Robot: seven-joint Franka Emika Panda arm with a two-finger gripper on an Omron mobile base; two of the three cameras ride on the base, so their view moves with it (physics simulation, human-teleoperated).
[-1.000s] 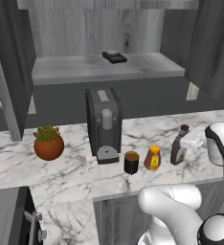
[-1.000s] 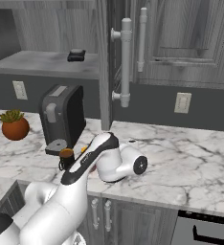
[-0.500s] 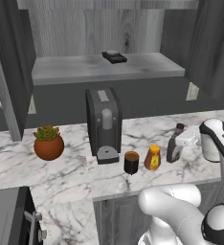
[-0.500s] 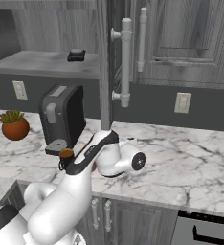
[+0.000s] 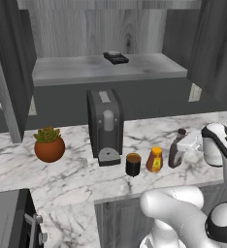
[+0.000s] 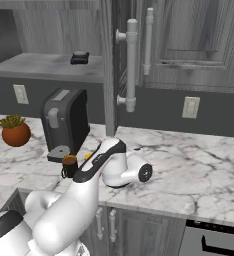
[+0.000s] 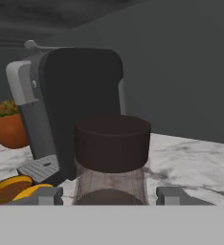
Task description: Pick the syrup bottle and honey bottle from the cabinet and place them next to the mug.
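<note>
The syrup bottle (image 5: pixel 175 151), dark brown with a dark cap, stands upright at counter level just right of the honey bottle (image 5: pixel 154 160). My gripper (image 5: pixel 184 147) reaches in from the right and is shut on the syrup bottle. In the hand view the syrup bottle's cap (image 7: pixel 112 142) rises between my fingertips (image 7: pixel 41 195), with the honey bottle (image 7: pixel 11 188) low on the left. The mug (image 5: pixel 133 164) sits just left of the honey bottle, in front of the coffee machine. The cabinet shelf (image 5: pixel 76 70) is above. In the right base view the mug (image 6: pixel 69 165) shows beside my arm.
A dark coffee machine (image 5: pixel 105 127) stands behind the mug. A terracotta plant pot (image 5: pixel 49 146) sits on the counter to the left. A small dark object (image 5: pixel 116 57) lies on the cabinet shelf. Open marble counter (image 6: pixel 189 165) stretches to the right.
My gripper has carried the syrup bottle to the left and slightly down, closer to the honey bottle. The honey bottle and mug have stayed put.
</note>
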